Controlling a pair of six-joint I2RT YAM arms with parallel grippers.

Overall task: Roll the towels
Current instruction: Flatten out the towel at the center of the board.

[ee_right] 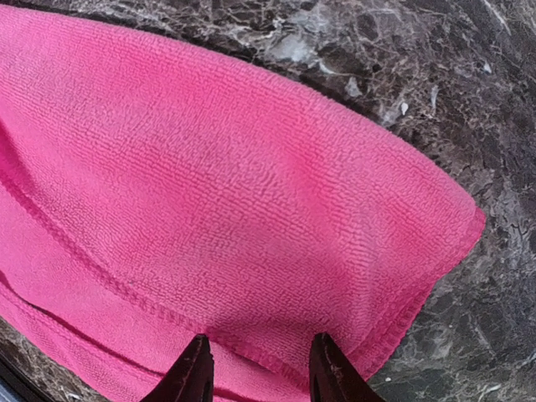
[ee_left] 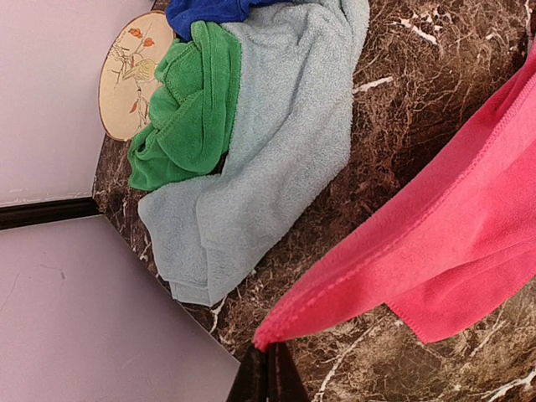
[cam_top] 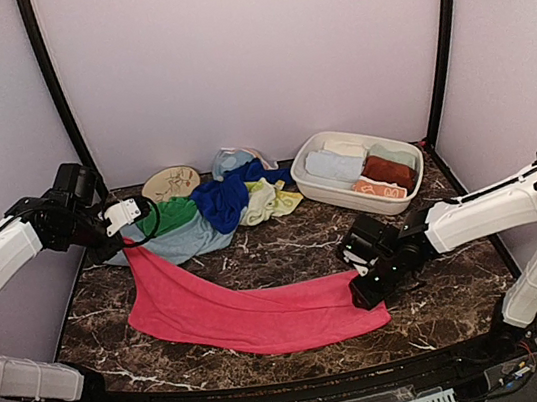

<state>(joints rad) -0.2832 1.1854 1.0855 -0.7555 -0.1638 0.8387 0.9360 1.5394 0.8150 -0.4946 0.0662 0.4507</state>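
A pink towel [cam_top: 254, 309] lies stretched across the marble table. My left gripper [cam_top: 131, 240] is shut on its far left corner [ee_left: 266, 337] and holds that corner lifted above the table. My right gripper [cam_top: 361, 293] is open over the towel's right end [ee_right: 251, 209], its fingertips [ee_right: 194, 362] just above the cloth by the hemmed edge. A heap of other towels lies at the back: light blue [cam_top: 181, 239], green [cam_top: 171, 213], dark blue [cam_top: 223, 198] and pale yellow [cam_top: 269, 201]. The light blue [ee_left: 276, 142] and green [ee_left: 188, 109] ones show in the left wrist view.
A white tub [cam_top: 309, 187] at the back right holds several rolled towels. A round tan plate [cam_top: 171, 182] lies at the back left by the wall. Walls close in the table on three sides.
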